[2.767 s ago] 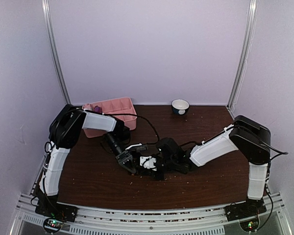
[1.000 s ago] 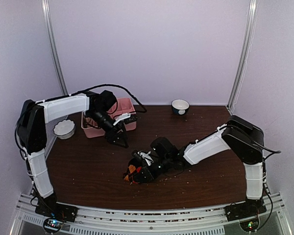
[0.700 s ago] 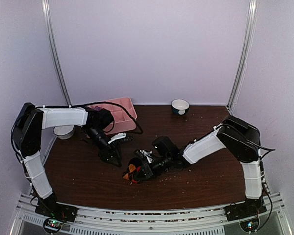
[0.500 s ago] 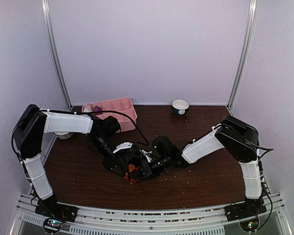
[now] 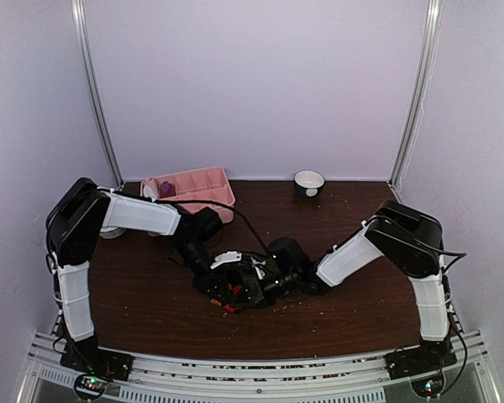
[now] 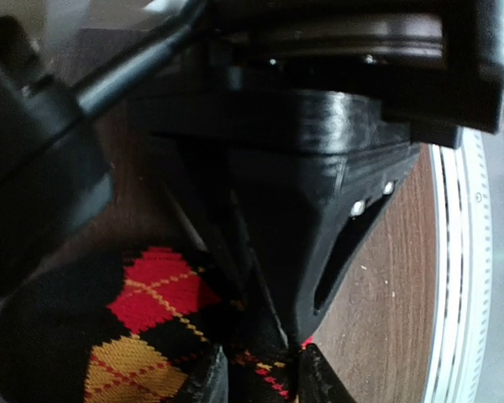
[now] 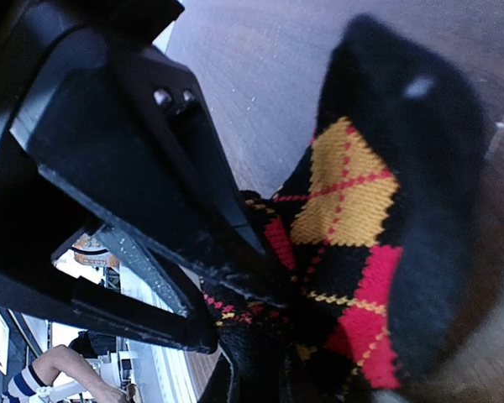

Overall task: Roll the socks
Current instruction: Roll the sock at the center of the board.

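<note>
The argyle sock [image 6: 151,311], black with red and yellow diamonds, is at the front middle of the table [image 5: 151,294], squeezed between the two tools, which meet there nose to nose. The right gripper [image 7: 256,382] is nearly closed and pinches a bunched part of the sock at its tips; the rest of the fabric bulges out to one side in a rounded lump. The left gripper [image 6: 259,379] is only a little open, with one fingertip on each side of a fold of the same sock, just beside the right gripper's finger. The fabric fills the gap between them, but it is still closing on the fold. From above, only small spots of red and orange show under the two black heads. One second ago the left gripper was far back, near the pink tray [image 5: 193,186], well apart from the sock and with its jaws much wider. Since then it has come forward and down to the sock and narrowed on it. The right gripper has kept its hold on the sock at almost the same place.
</note>
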Action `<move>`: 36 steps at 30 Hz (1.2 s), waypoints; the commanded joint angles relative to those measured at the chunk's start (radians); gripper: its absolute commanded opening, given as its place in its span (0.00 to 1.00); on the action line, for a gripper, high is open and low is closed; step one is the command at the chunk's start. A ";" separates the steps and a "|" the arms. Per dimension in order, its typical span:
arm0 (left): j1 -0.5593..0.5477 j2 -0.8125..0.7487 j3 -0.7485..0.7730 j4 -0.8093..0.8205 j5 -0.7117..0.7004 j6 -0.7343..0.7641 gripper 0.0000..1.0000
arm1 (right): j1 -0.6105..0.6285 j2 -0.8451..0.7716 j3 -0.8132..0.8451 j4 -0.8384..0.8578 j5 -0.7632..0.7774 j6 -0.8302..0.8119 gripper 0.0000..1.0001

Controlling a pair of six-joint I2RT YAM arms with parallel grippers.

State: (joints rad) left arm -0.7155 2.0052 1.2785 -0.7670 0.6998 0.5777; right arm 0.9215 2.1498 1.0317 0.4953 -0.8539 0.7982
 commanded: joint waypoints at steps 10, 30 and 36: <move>-0.021 0.101 0.085 -0.062 -0.055 -0.050 0.00 | -0.030 0.001 -0.091 -0.188 0.205 -0.048 0.23; 0.042 0.161 0.130 -0.201 -0.018 -0.061 0.00 | 0.001 -0.482 -0.477 0.046 0.874 -0.305 0.99; 0.092 0.188 0.152 -0.244 0.049 -0.035 0.00 | 0.046 -0.689 -0.487 -0.134 1.311 -0.346 1.00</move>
State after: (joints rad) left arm -0.6548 2.1395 1.4235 -0.9424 0.7792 0.5091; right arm 0.9565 1.5341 0.5335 0.4816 0.0799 0.4805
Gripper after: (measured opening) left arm 0.035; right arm 0.995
